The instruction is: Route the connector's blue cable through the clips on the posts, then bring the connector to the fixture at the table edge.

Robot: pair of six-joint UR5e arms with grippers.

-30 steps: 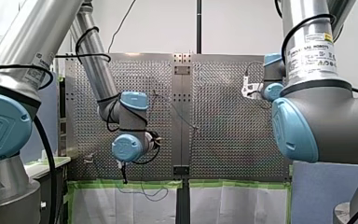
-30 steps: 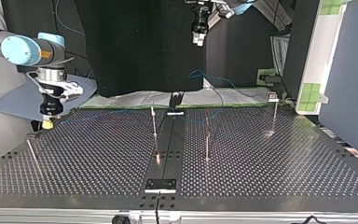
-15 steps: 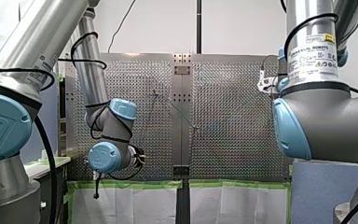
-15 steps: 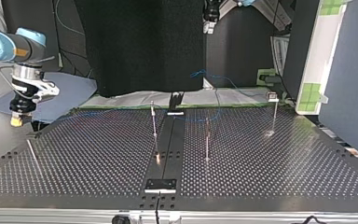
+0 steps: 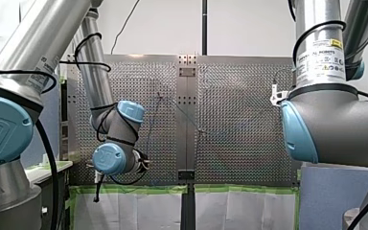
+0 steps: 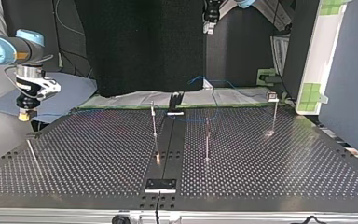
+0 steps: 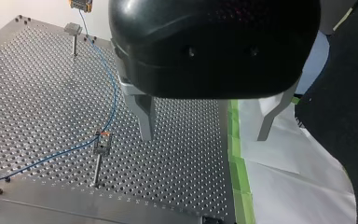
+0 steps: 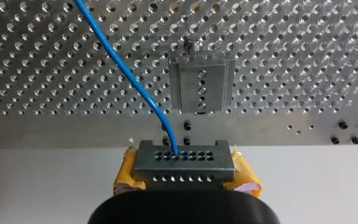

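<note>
In the right wrist view my right gripper [image 8: 184, 186] is shut on the grey connector [image 8: 184, 162], which sits between its yellow pads [image 8: 126, 179]. The blue cable [image 8: 121, 63] leaves the connector and runs out over the perforated plate. The metal fixture [image 8: 197, 84] stands just ahead of the connector, near the plate's edge. In the top view my right gripper [image 6: 24, 114] hangs off the table's left corner, above and behind the fixture post [image 6: 31, 136]. My left gripper [image 7: 207, 135] is open and empty, high over the plate's taped edge. The cable [image 7: 115, 93] passes through a clip on a post [image 7: 101, 142].
Thin posts stand on the plate in the top view: one left of the centre rail [image 6: 154, 122], one right of it [image 6: 207, 140], one further right [image 6: 274, 115]. Green tape and white sheeting [image 7: 279, 172] border the plate. A dark curtain [image 6: 140, 46] hangs behind.
My right gripper moved with the connector toward the top view's left edge, then came back slightly. My left arm swung to the front view's left and lower, then nearly stopped.
</note>
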